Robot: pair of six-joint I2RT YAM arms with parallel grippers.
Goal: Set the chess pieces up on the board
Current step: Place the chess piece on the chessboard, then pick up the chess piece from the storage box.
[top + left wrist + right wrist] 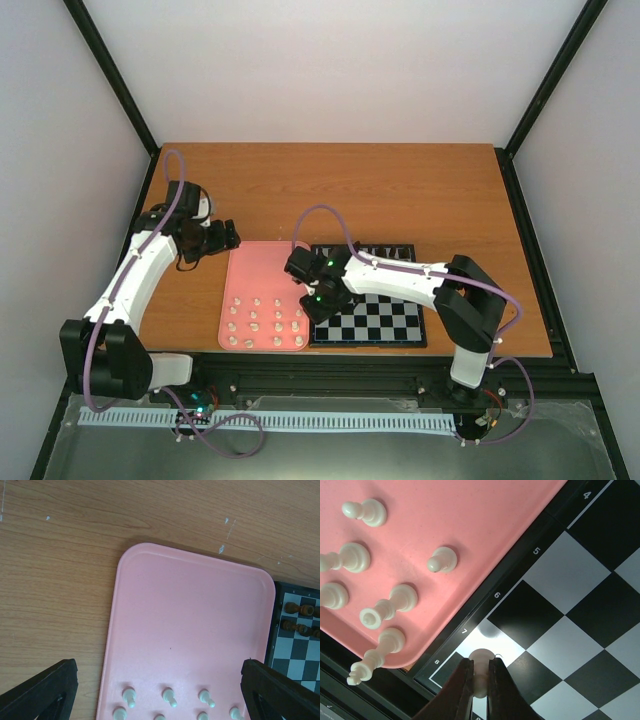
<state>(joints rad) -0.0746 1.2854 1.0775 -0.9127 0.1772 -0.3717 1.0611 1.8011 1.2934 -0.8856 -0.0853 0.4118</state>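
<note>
- Currently the right gripper (480, 669) is pinching one white piece (480, 657) between nearly closed fingers (462, 692), at the lower middle of the right wrist view.
- That white piece is hanging over the pale square beside the rim number 7, near the corner of the board (580, 630) that is lying against the pink tray (470, 525). Whether it is touching the square I cannot tell.
- Other white pieces (395, 602) are standing on the tray in the left of that view.
- From overhead, the board (400, 322) is sitting just right of the tray (255, 270) on the desk (400, 190), and the right arm is reaching across it from the lower right.
- Dark pieces (385, 250) are standing along the board's upper edge.
- The left gripper (226, 237) is hovering by the tray's upper left corner, its fingers (50, 685) spreading wide and holding nothing.
</note>
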